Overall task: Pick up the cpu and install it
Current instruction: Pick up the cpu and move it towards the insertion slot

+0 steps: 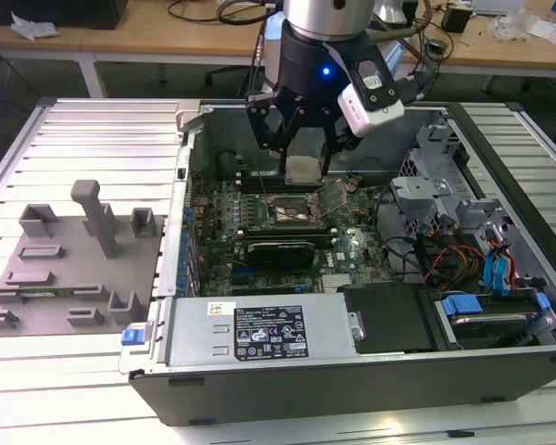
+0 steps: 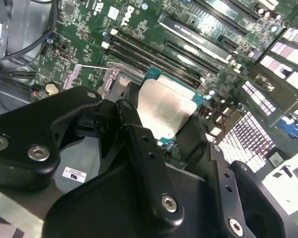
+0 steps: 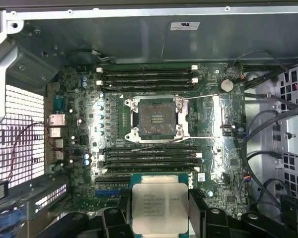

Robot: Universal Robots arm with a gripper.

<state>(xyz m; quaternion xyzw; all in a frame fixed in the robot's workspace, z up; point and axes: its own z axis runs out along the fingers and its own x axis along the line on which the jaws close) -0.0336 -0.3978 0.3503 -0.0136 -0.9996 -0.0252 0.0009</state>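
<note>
Silvery metal marks the cpu (image 3: 160, 206): look for its pale lid on a green rim, held flat between the two black fingers (image 3: 121, 217) of the gripper (image 3: 160, 220). Confirm the grip in the second wrist view. There the jaws are clamped on two opposite edges of the cpu (image 2: 164, 111), one finger (image 2: 134, 128) per side, with the lid facing away from the board.

Note that the cpu is carried in the air and touches nothing but the fingers. In the exterior view the gripper (image 1: 302, 159) hangs inside the open computer case (image 1: 352, 385), with the cpu (image 1: 303, 170) clear above the motherboard (image 1: 259, 250).

Check the one relation that matters: cpu to cpu socket (image 3: 156, 119). In the first wrist view the socket lies straight ahead of the cpu, past the near bank of memory slots (image 3: 149, 156), close to the middle of the motherboard (image 3: 228, 148). Its contact field is uncovered.

The cpu is close to square, so it has no long axis to speak of; read its edges instead. They run parallel to the edges of the socket frame, which suggests that little or no rotation separates the two. In the exterior view the cpu socket (image 1: 295, 211) shows just under the cpu. Judge the chip as above or nearly above the socket, and not seated.

Beyond the socket lies the far bank of memory slots (image 3: 146, 77), then the far wall (image 3: 213, 39) of the case.
</note>
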